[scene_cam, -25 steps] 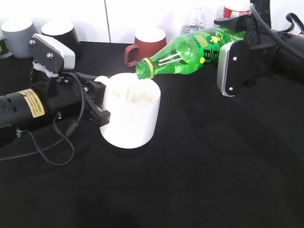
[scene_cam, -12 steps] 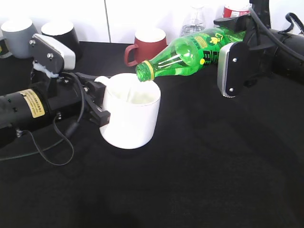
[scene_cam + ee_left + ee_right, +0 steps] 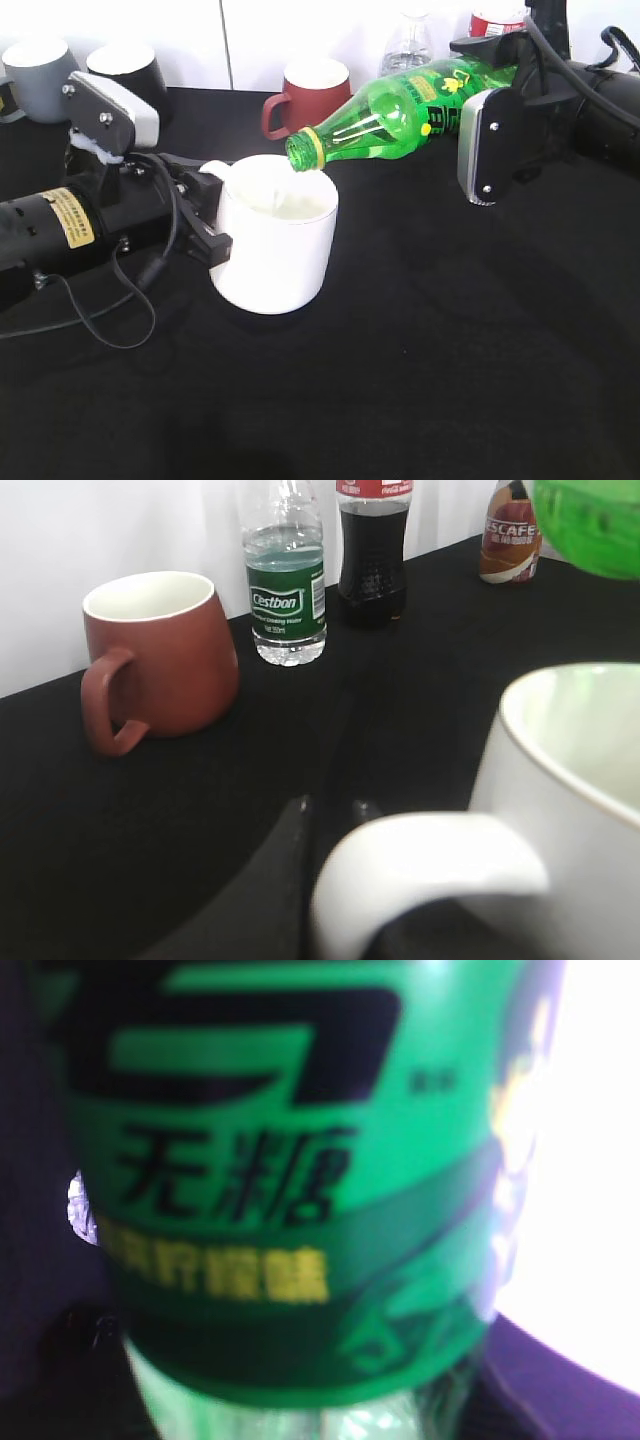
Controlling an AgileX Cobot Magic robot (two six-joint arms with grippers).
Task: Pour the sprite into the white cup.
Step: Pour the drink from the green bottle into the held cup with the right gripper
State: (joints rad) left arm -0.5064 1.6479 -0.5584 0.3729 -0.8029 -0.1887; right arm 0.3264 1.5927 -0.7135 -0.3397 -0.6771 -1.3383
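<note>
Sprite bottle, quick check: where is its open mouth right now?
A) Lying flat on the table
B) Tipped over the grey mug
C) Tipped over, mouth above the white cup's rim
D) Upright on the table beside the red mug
C: the sprite bottle, held in the right gripper, slants down with its mouth just over the far rim of the white cup.

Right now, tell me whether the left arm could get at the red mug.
Probably not: its fingers sit at the white cup's handle, steadying it under the tilted green bottle. The red mug stands unobstructed behind.
</note>
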